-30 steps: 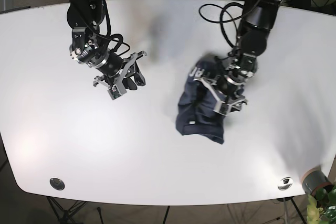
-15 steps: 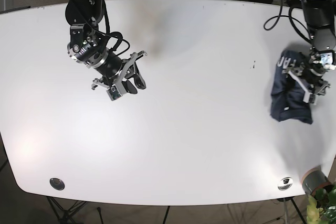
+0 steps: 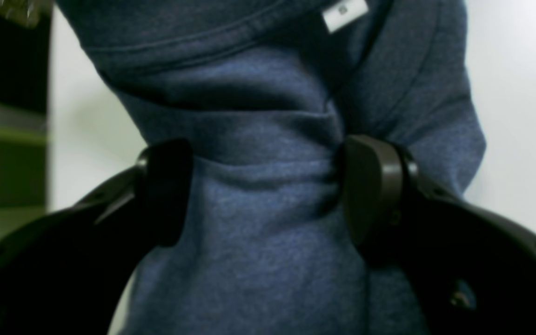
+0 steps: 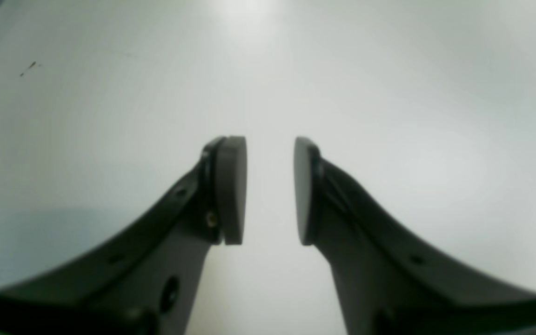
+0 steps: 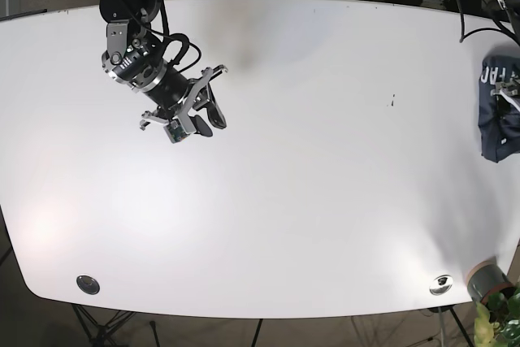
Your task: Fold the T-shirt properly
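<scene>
The white table [image 5: 325, 201] spans the base view (dark floor beyond its edges). At its far right edge, the left gripper [image 3: 263, 190] presses its open fingers on the bunched navy T-shirt [image 5: 497, 111]. The right gripper [image 4: 270, 190] hovers empty, jaws slightly parted.

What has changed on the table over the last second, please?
The left hand, pressing its open fingers on the bunched T-shirt, has dragged it from right of the table's middle to the base view's far right edge. The right hand stayed nearly shut and empty over the upper left, only turning slightly.
</scene>
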`<action>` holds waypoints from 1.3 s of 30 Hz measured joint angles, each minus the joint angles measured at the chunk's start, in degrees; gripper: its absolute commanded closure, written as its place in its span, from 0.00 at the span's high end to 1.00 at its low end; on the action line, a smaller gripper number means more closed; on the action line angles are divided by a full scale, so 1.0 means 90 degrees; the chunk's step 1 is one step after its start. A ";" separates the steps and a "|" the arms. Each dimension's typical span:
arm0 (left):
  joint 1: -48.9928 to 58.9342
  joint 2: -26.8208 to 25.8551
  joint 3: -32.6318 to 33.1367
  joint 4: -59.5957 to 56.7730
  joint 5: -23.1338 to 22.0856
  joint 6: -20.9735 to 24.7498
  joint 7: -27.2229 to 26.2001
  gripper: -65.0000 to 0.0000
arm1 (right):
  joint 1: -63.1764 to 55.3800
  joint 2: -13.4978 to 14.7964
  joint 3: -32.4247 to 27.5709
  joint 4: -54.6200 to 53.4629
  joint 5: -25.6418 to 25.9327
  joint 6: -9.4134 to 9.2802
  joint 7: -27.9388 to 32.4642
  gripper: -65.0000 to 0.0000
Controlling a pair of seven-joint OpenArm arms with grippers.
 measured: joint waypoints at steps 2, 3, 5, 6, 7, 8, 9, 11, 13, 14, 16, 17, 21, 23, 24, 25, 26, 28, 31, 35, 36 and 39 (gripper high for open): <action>0.0000 -0.0051 0.0005 0.0068 0.0041 0.0015 0.0066 0.70 | -0.0066 0.0002 0.0000 0.0058 -0.0007 -0.0002 0.0000 0.24; 0.0005 -0.0078 0.0017 0.0148 0.0095 0.0005 0.0090 0.70 | -0.0109 0.0000 0.0000 0.0095 -0.0007 -0.0002 0.0024 0.24; 0.0022 -0.0134 0.0019 0.0335 0.0117 -0.0005 0.0146 0.70 | -0.0194 0.0000 -0.0002 0.0138 0.0000 -0.0002 0.0022 0.24; 0.0041 -0.0153 0.0019 0.0423 0.0114 -0.0007 0.0151 0.70 | -0.0226 0.0000 -0.0002 0.0168 0.0005 0.0002 0.0012 0.24; 0.0053 -0.0185 0.0017 0.0576 0.0117 0.0000 0.0155 0.70 | -0.0270 0.0000 -0.0002 0.0206 -0.0015 0.0000 0.0005 0.24; 0.0058 -0.0206 0.0000 0.0726 0.0119 0.0005 0.0155 0.70 | -0.0304 0.0002 0.0000 0.0250 -0.0015 -0.0002 0.0017 0.24; 0.0075 -0.0221 -0.0007 0.0855 0.0104 0.0005 0.0153 0.70 | -0.0323 0.0002 0.0000 0.0272 -0.0017 -0.0002 0.0019 0.24; 0.0187 -0.0277 -0.0046 0.1185 0.0100 -0.0002 0.0155 0.70 | -0.0372 0.0002 0.0000 0.0328 -0.0015 -0.0002 0.0039 0.24; 0.0401 -0.0306 -0.0294 0.1576 -0.0044 -0.0022 0.0107 0.70 | -0.0403 0.0000 -0.0002 0.0352 -0.0010 0.0002 0.0046 0.24; 0.0561 -0.0316 -0.0461 0.1802 -0.0197 -0.0017 0.0112 0.70 | -0.0406 0.0002 -0.0002 0.0350 -0.0015 0.0002 0.0044 0.24; 0.0971 -0.0357 -0.0690 0.2290 -0.0481 0.0017 0.0189 0.70 | -0.0406 0.0012 0.0002 0.0342 -0.0019 0.0000 0.0070 0.24; 0.1226 -0.0376 -0.0797 0.2628 -0.0602 0.0049 0.0333 0.70 | -0.0425 0.0049 0.0034 0.0338 -0.0068 0.0005 0.0214 0.24; 0.2181 -0.0165 -0.1146 0.4065 -0.1100 0.0138 0.0651 0.69 | -0.0726 0.0107 0.0423 0.0267 -0.0362 -0.0034 0.1309 0.24; 0.2538 0.0209 -0.1428 0.4714 -0.1127 0.0367 0.0588 0.69 | -0.0865 0.0114 0.0505 0.0146 -0.0454 -0.0034 0.1809 0.24; 0.2725 0.0515 -0.1586 0.5093 -0.1069 0.0515 0.0537 0.69 | -0.0959 0.0124 0.0512 0.0046 -0.0590 -0.0036 0.2040 0.24; 0.2863 0.0748 -0.1664 0.5365 -0.1005 0.0600 0.0508 0.69 | -0.1032 0.0121 0.0515 -0.0024 -0.0712 -0.0017 0.2127 0.24; 0.2924 0.0954 -0.1702 0.5578 -0.0811 0.0758 0.0571 0.69 | -0.1061 0.0119 0.0520 -0.0078 -0.0809 0.0005 0.2259 0.24; 0.2987 0.1477 -0.1734 0.6008 -0.0474 0.0964 0.0627 0.69 | -0.1129 0.0117 0.0515 -0.0214 -0.0993 0.0002 0.2458 0.24; 0.3048 0.2363 -0.1751 0.6691 0.0146 0.0903 0.0699 0.69 | -0.1345 0.0117 0.0522 -0.0253 -0.1132 0.0000 0.3062 0.24; 0.3223 0.3546 -0.1783 0.7536 0.0712 0.0882 0.0561 0.69 | -0.1729 0.0129 0.0692 -0.0265 -0.1127 0.0073 0.3524 0.24; 0.3274 0.3815 -0.1787 0.7713 0.0843 0.0925 0.0590 0.69 | -0.1831 0.0129 0.0804 -0.0277 -0.1122 0.0102 0.3555 0.24; 0.3417 0.4461 -0.1722 0.8036 0.1052 0.0950 0.0624 0.69 | -0.2006 0.0148 0.1013 -0.0311 -0.1197 -0.0068 0.3691 0.24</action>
